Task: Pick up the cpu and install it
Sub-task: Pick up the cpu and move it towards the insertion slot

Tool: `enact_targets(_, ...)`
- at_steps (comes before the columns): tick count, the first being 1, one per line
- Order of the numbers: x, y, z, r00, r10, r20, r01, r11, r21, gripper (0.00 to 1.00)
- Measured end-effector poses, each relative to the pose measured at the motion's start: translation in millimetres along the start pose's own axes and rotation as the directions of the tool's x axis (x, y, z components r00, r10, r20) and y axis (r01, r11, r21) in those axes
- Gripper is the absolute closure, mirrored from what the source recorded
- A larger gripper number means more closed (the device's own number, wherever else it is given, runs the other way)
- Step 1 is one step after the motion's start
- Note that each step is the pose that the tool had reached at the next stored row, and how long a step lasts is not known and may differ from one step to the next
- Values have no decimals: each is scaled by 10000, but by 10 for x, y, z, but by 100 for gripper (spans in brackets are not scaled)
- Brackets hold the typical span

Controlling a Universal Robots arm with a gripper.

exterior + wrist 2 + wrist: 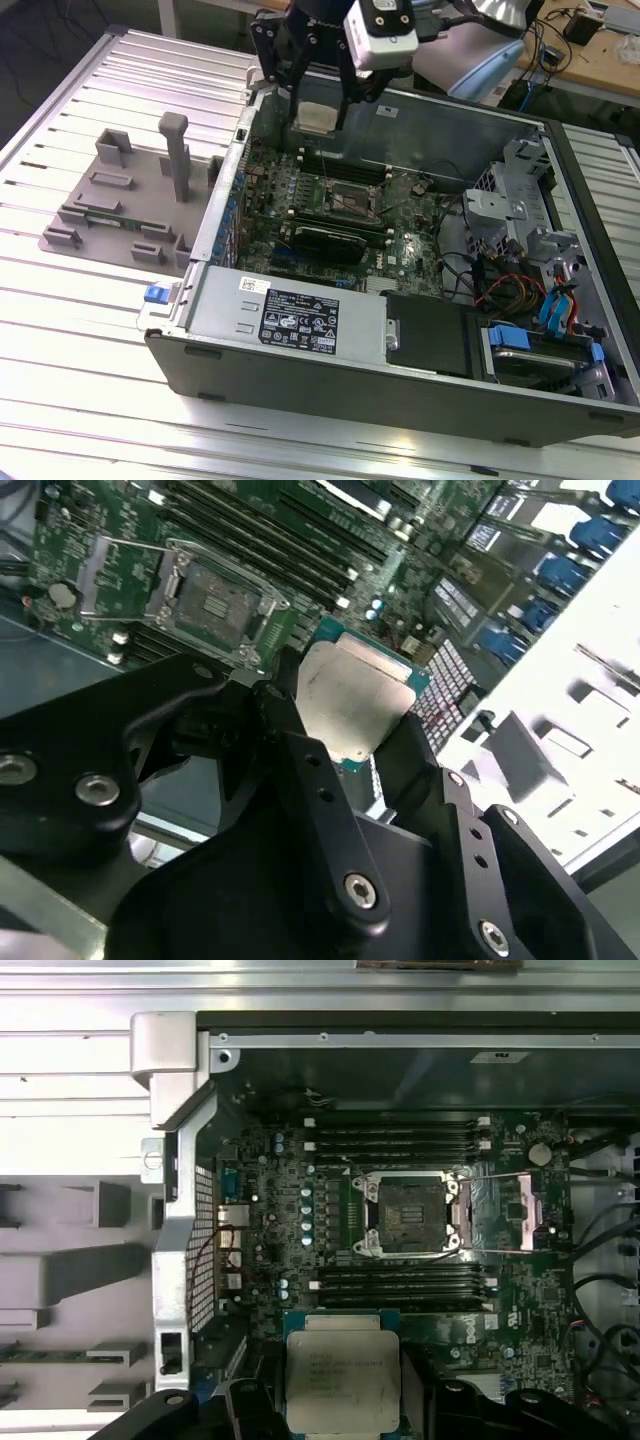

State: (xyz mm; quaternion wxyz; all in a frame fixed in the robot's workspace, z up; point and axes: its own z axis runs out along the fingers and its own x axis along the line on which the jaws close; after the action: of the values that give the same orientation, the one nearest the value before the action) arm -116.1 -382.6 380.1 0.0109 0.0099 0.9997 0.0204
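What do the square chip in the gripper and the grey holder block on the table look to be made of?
The small square cpu, clamped in the black gripper: a dull silvery metal lid, matt with faint smears, on a thin green board edge, likely laminate. The grey holder block in the exterior view: uniform matt grey with soft-edged posts, probably moulded or printed plastic.
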Motion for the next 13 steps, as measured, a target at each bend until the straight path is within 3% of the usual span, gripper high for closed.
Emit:
enact_targets(3,-73,1,1,10000,0,0,0,10000,1,45)
enact_targets(8,-90,2,9,10000,-2,1,2,10000,-10,45)
enact_targets(13,-159,-2,117,10000,1,-5,-1,10000,-40,45)
